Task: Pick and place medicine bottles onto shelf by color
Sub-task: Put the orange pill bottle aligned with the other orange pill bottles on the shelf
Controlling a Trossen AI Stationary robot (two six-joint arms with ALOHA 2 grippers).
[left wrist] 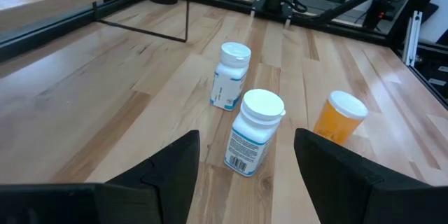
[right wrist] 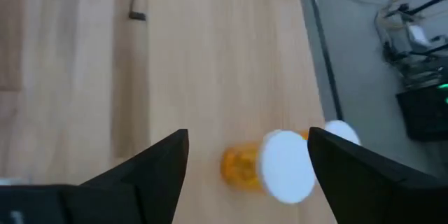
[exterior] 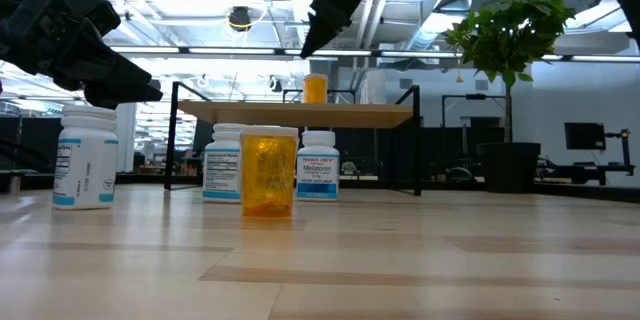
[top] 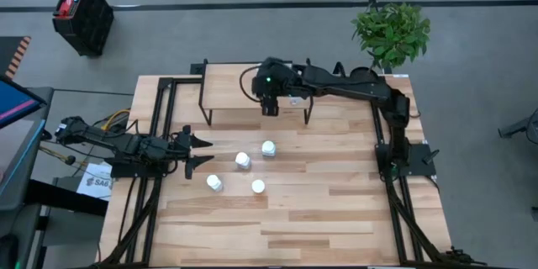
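Three white bottles [exterior: 85, 155] [exterior: 223, 162] [exterior: 318, 164] and one orange bottle [exterior: 268, 172] stand upright on the table in front of the shelf [exterior: 300, 113]. Another orange bottle [exterior: 315, 88] stands on the shelf top. My right gripper [top: 269, 108] hovers open just above it; in the right wrist view this bottle [right wrist: 280, 164] shows below and between the spread fingers, untouched, with a second white cap [right wrist: 343, 133] beside it. My left gripper [top: 204, 152] is open and empty at the table's left, pointing at the nearest white bottle [left wrist: 254, 131].
The shelf [top: 231, 84] stands at the table's far edge on thin black legs. The four table bottles cluster mid-table [top: 243, 160]. A potted plant [top: 391, 32] stands beyond the far right corner. Bare wood lies toward the near edge [top: 319, 227].
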